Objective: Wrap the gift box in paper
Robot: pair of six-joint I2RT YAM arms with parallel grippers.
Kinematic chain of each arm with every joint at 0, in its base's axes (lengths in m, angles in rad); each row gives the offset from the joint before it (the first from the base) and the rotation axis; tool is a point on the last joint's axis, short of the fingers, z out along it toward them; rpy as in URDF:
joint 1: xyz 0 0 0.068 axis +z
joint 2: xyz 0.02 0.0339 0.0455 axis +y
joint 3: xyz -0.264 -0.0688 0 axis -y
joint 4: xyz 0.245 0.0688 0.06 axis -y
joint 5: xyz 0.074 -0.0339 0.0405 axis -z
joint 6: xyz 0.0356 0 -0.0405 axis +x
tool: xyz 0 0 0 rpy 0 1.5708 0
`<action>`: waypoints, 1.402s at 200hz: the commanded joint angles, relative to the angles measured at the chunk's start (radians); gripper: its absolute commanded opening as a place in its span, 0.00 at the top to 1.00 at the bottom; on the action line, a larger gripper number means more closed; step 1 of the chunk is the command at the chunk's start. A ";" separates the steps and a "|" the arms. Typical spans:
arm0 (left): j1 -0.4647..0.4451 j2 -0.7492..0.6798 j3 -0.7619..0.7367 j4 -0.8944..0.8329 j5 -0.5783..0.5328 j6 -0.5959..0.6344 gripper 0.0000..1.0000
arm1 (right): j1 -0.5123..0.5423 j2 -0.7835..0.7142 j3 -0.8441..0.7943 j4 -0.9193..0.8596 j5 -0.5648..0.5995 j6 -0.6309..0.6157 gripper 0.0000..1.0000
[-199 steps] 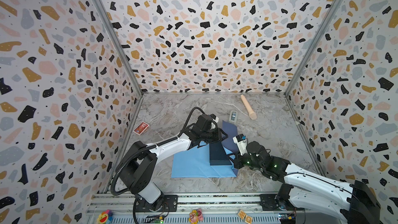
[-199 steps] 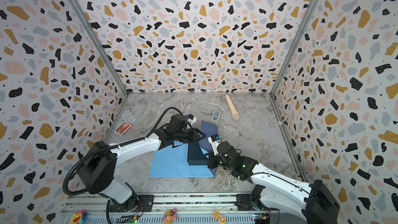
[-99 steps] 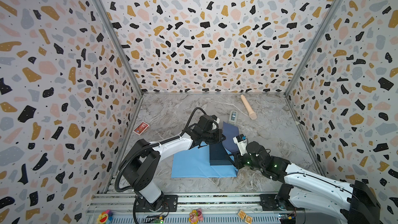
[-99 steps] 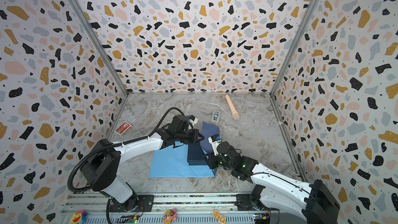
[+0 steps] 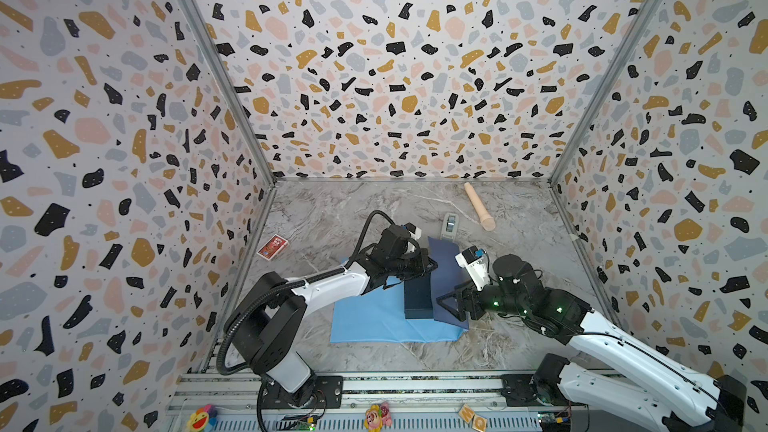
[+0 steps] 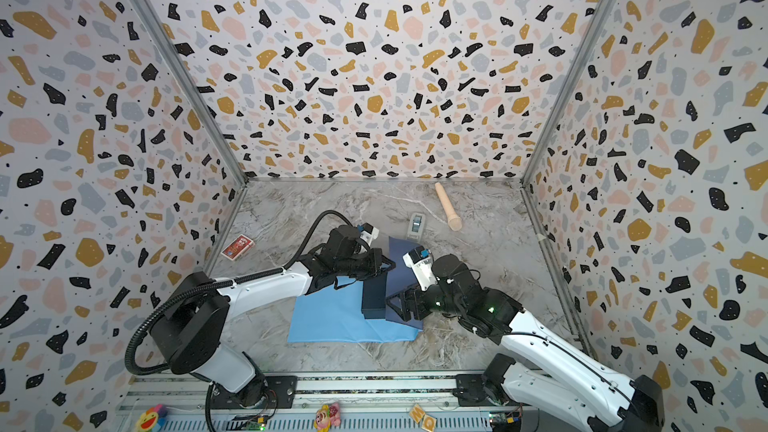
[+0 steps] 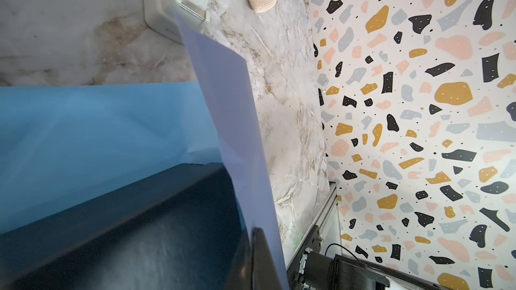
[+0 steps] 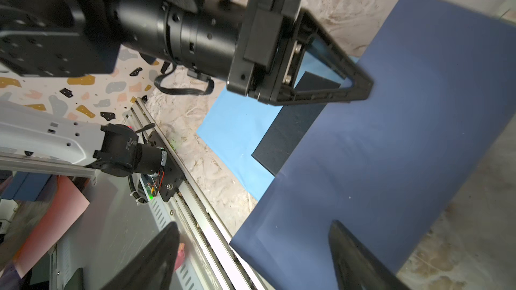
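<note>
On the counter (image 5: pixel 332 209) near its front, one gift box (image 5: pixel 417 299) is sitting on one blue paper (image 5: pixel 374 322), whose right flap is rising beside the box. Unlike a second ago, the left pincer (image 5: pixel 432 265) is now clamping that flap's top edge, and the right pincer (image 5: pixel 444 303) is gaping apart, holding nothing. One tape dispenser (image 5: pixel 449 224), one red card pack (image 5: pixel 272 247) and one beige microphone (image 5: pixel 480 205) are lying behind.

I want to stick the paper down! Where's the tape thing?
In both top views the grey tape dispenser sits on the table behind the lifted flap of the paper, right of middle, with the beige microphone to its right.
</note>
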 commanded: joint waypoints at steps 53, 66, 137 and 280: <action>0.008 -0.083 -0.071 -0.016 0.007 0.182 1.00 | -0.324 0.112 -0.007 0.040 -0.088 0.042 0.16; 0.012 -0.097 -0.078 -0.033 -0.001 0.227 1.00 | -0.329 0.155 -0.007 0.055 -0.068 0.042 0.16; 0.084 -0.118 -0.123 -0.071 0.030 0.378 1.00 | -0.328 0.333 0.013 0.107 -0.080 -0.006 0.15; 0.145 -0.171 -0.168 -0.130 0.021 0.466 1.00 | -0.298 0.492 -0.004 0.186 -0.153 -0.030 0.14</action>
